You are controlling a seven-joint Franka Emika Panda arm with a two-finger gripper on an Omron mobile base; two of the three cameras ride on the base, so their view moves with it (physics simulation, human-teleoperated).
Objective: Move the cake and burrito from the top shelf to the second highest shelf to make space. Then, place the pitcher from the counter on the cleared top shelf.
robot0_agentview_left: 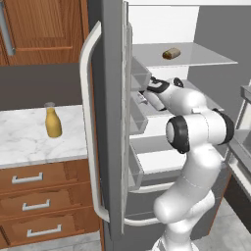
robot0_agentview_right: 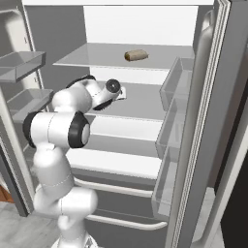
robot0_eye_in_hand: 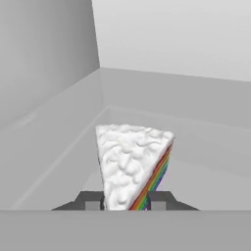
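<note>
One cake clamped in gripper at second shelf.
Lower flat before release; leave room for burrito.

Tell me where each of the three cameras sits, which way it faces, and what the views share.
Left base view: behind the arm on its left, facing the open fridge; the pitcher stands on the counter.
Right base view: behind the arm on its right, looking into the fridge; the burrito lies on the top shelf.
Hand view: on the hand, looking along the jaws, shut on the cake.
Shared: both base views show the burrito and arm.
</note>
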